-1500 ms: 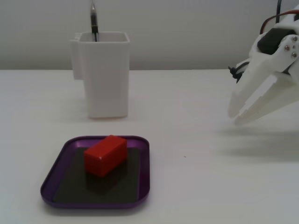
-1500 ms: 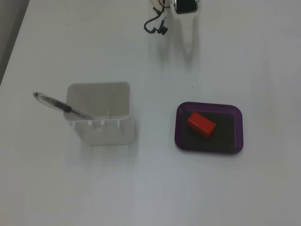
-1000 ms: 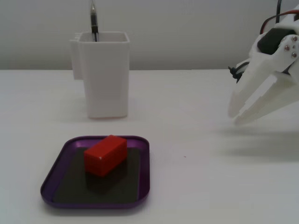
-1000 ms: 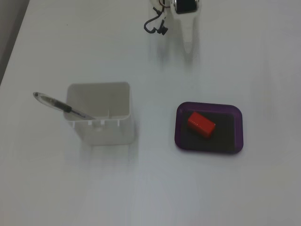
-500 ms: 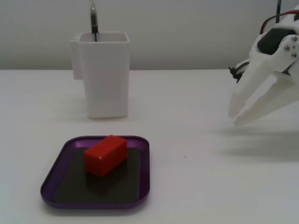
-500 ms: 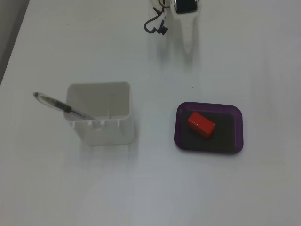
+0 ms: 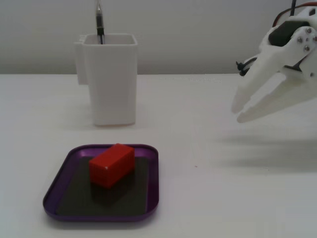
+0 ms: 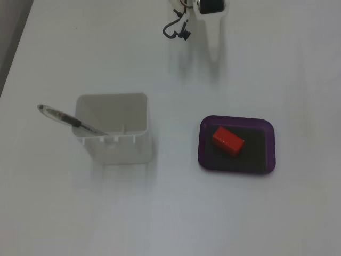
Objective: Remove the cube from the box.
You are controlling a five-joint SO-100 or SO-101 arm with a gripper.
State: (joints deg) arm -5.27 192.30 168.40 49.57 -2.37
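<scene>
hand [image 7: 239, 112] raised, fingers parted (empty), cube [image 7: 112, 164] in box [image 7: 152, 171]

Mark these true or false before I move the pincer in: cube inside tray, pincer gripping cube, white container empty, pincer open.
1. The small red plastic block lies inside the shallow purple metallic tray. True.
2. The white pincer grips the block. False: it hangs in the air, apart from the tray.
3. The tall white square container is empty. False: a pen stands in it.
4. The pincer is open. True.
</scene>
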